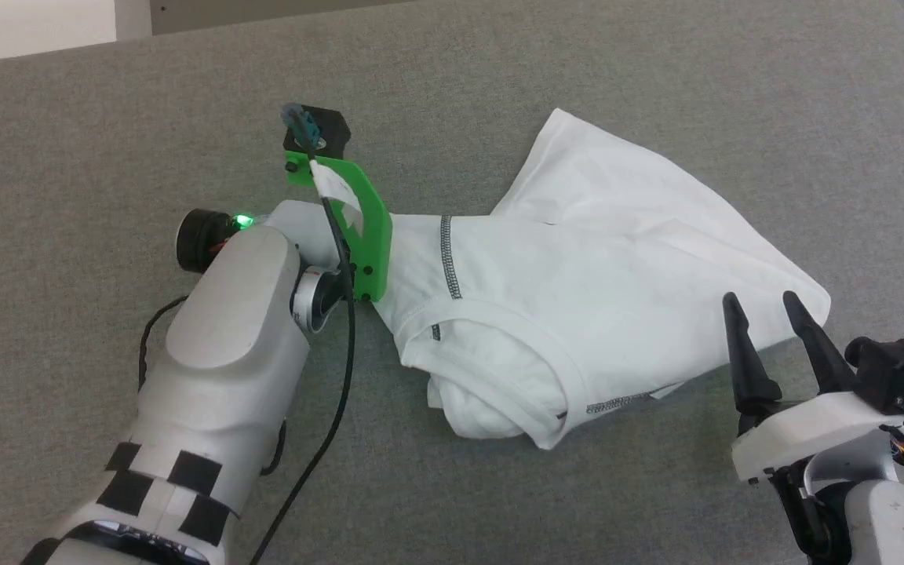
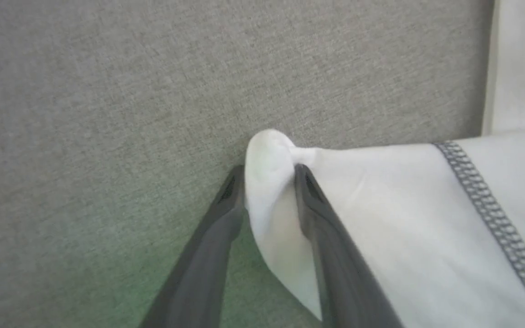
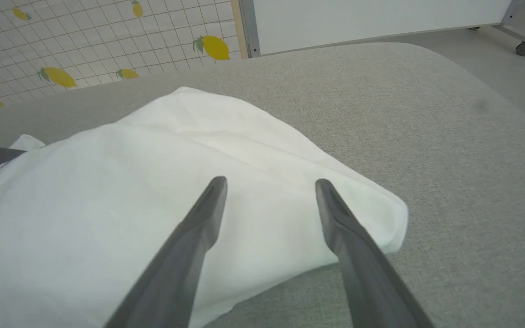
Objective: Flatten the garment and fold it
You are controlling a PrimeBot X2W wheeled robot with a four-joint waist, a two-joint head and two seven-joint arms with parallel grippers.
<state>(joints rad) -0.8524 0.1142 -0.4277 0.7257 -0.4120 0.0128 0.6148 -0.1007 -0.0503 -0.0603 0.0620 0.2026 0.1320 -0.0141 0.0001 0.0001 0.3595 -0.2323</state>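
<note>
Left fingers (image 2: pixel 212 246) are closing on a bunched edge of the garment (image 1: pixel 577 267); right fingers (image 3: pixel 198 228) spread apart, empty, near its corner.

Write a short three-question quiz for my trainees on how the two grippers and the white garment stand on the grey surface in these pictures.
1. True or false: the left gripper is shut on a bunched tip of the white thin-fabric garment.
2. The right gripper is: A) open, holding nothing, at the garment's near right edge; B) shut on a sleeve; C) gripping a box.
3. What colour is the zigzag stitching along the garment's seams?

Key: 1 false; 2 A; 3 dark grey.
</note>
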